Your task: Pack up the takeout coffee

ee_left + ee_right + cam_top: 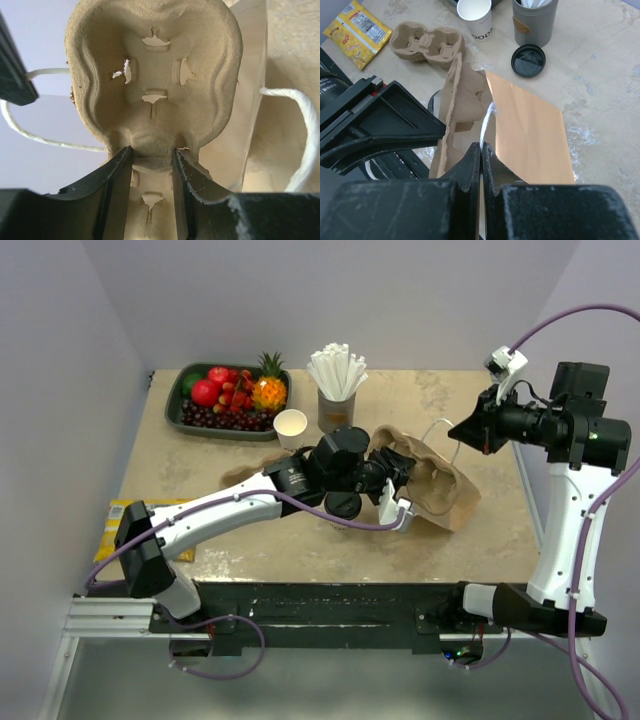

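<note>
- Gripping a brown pulp carrier (155, 60) by the ridge between its two cup wells, the left gripper (151, 152) reaches across the middle of the counter (420, 390), its jaws clamped on either side of that ridge.
- The carrier is turned up on edge, right beside the handle end of a brown paper bag (530, 130).
- The right gripper (481, 146) hangs over the right side of the counter with its jaws pressed together on a white string handle (487, 117), which runs up from the bag into them.
- The bag slumps on the right half of the counter. Its second handle (305, 130) loops free, as the left wrist view shows.
- The takeout coffee cup (290, 427) stands upright and lidded near the middle of the counter, in front of a dark fruit tray (175, 405) and a grey cup of white straws (335, 410). Neither gripper holds it, and it sits outside the bag.
- Another black lid (528, 60) lies flat on the counter between the grey cup and the bag, apart from the coffee cup.
- A second pulp carrier (427, 42) lies flat on the counter near the coffee cup.
- A yellow snack packet (357, 32) rests beyond it, at the counter's left edge.
</note>
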Robot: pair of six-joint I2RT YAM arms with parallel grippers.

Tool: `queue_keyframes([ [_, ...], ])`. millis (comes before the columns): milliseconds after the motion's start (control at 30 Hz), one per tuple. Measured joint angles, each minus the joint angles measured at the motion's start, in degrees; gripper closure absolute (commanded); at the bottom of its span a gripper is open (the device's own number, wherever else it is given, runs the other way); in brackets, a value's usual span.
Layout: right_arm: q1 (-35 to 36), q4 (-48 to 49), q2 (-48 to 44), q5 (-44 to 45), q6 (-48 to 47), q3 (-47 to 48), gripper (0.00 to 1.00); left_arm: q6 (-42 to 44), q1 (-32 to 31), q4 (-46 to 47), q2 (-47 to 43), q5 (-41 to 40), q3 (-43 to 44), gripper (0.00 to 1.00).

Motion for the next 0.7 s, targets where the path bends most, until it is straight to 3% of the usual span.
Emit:
queue_keyframes([
  [700,0.0,-1.14,-1.18,-2.8,-2.43,-2.93,1.0,-0.59,-2.93,-9.03,5.46,-1.81,5.53,1.0],
])
